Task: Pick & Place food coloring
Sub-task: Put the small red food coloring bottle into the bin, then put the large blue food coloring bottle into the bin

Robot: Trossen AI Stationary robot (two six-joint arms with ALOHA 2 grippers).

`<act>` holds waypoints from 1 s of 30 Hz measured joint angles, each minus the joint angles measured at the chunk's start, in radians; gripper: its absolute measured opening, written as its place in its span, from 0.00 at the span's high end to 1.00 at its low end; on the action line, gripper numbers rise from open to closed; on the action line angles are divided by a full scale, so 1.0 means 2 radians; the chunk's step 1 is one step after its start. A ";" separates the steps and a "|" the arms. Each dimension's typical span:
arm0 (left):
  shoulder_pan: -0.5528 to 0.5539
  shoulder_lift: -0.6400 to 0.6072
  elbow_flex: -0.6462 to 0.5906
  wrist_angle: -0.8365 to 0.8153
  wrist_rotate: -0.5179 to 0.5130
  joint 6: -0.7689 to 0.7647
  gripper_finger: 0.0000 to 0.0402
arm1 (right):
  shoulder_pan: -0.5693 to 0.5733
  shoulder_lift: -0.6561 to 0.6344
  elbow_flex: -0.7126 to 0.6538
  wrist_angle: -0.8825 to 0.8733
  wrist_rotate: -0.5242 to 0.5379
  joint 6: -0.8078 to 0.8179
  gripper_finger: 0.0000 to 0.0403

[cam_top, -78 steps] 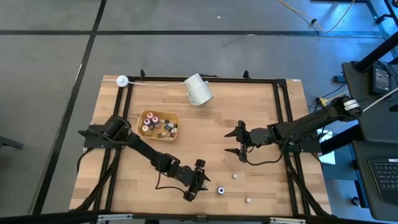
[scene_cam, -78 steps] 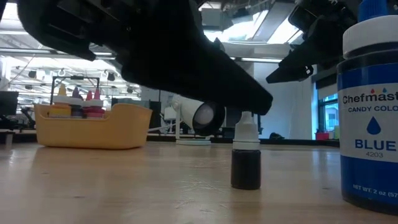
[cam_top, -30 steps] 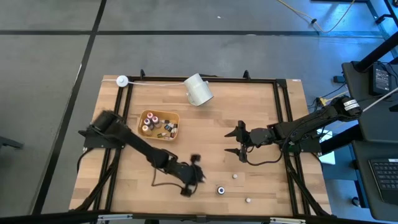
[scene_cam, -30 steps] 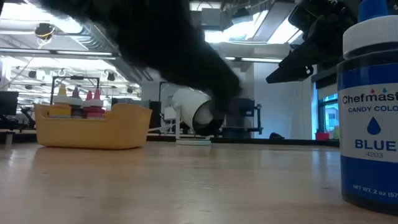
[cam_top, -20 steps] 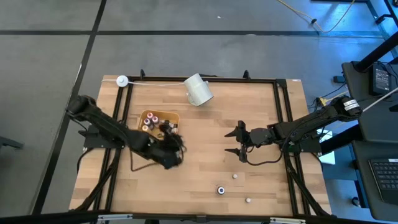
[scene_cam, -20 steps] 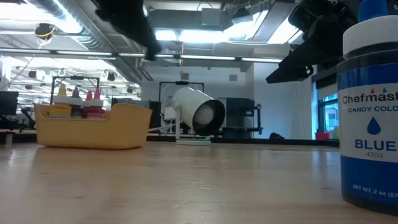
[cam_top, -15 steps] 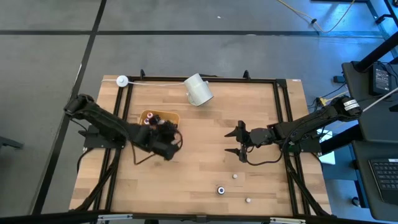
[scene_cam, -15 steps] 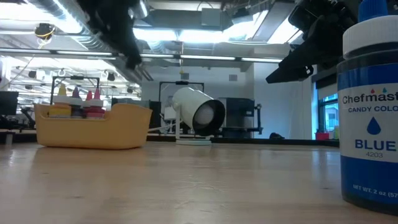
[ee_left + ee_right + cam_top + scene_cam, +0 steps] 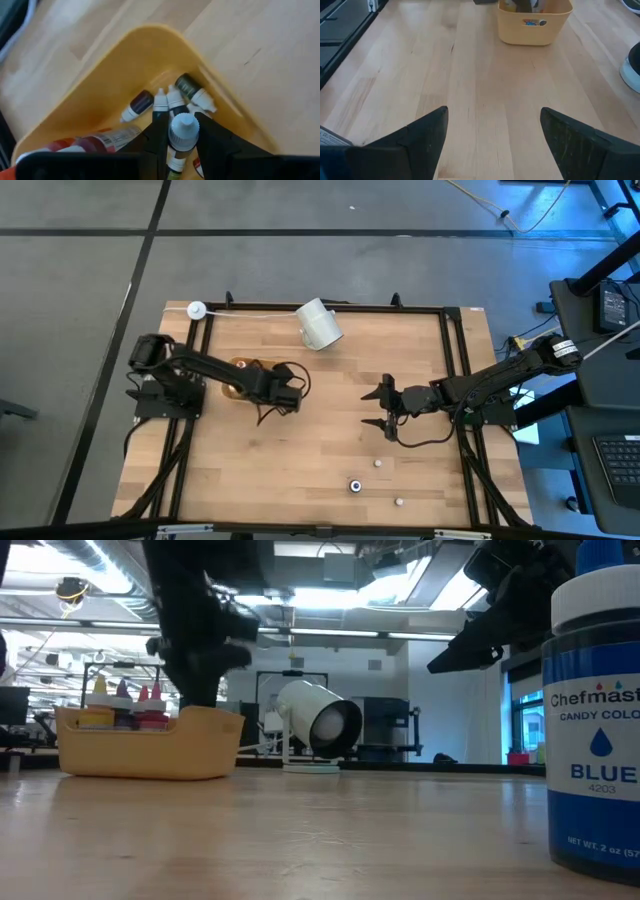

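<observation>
High view, left gripper: over the yellow tray, arm stretched across it; judged a carry ending above the container.
High view, right gripper: idle at mid-table, well apart from the tray.
High view, loose bottles: three remain on bare wood near the front edge, one blue-capped, two white-topped; open board all round them.
High view, white lamp: on its stand near the back rail, clear of the carry path.
Low view, tray: bottle tops show above its rim; the left arm hangs dark above it.
Low view, blue bottle: upright, close to the lens.
Left wrist view, held bottle: white-capped dropper bottle clamped between the two dark fingers, directly above the tray's corner.
Left wrist view, contents: several bottles lying jumbled; little free floor, so a drop should land on them.
Right wrist view, jaws: spread wide, empty; bare wood ahead up to the tray.
</observation>
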 joint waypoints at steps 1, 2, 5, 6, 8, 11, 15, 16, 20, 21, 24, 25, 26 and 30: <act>0.005 0.007 0.000 0.000 0.005 0.000 0.80 | 0.000 0.000 0.000 0.000 0.000 0.000 0.21; 0.011 0.013 0.000 0.000 0.009 0.001 0.80 | 0.000 0.000 0.000 0.000 0.000 0.000 0.21; 0.023 0.028 0.000 0.003 0.022 0.016 0.78 | 0.000 0.000 0.000 0.000 0.000 0.000 0.21; 0.026 0.032 0.000 0.004 0.027 0.023 0.77 | 0.000 0.000 0.000 0.000 0.000 0.000 0.21; 0.030 0.040 0.000 0.008 0.037 0.036 0.76 | 0.000 0.000 0.000 0.000 0.000 0.000 0.21; 0.031 0.044 0.000 0.007 0.042 0.043 0.76 | 0.000 0.000 0.000 0.000 0.000 0.000 0.21; 0.029 0.044 0.000 0.007 0.042 0.041 0.76 | 0.000 0.000 0.000 0.000 0.000 0.001 0.21; 0.029 0.044 0.000 0.007 0.042 0.040 0.76 | 0.000 0.000 0.000 0.000 0.000 0.001 0.21; 0.025 0.043 0.000 0.008 0.035 0.040 0.74 | 0.000 0.000 0.000 0.000 0.000 0.001 0.21; 0.025 0.043 0.000 0.008 0.034 0.040 0.73 | 0.000 0.000 0.000 0.000 0.000 0.001 0.21; 0.025 0.043 0.000 0.007 0.024 0.041 0.70 | 0.000 0.000 0.000 0.000 0.000 0.001 0.21; 0.025 0.043 0.000 0.007 0.020 0.044 0.68 | 0.000 0.000 0.000 0.000 0.000 0.001 0.21; 0.025 0.042 0.000 0.007 0.019 0.051 0.67 | 0.000 0.000 0.000 0.000 0.000 0.001 0.21; 0.020 0.033 0.009 -0.004 0.015 0.061 0.64 | 0.000 0.000 0.000 0.000 0.000 0.003 0.21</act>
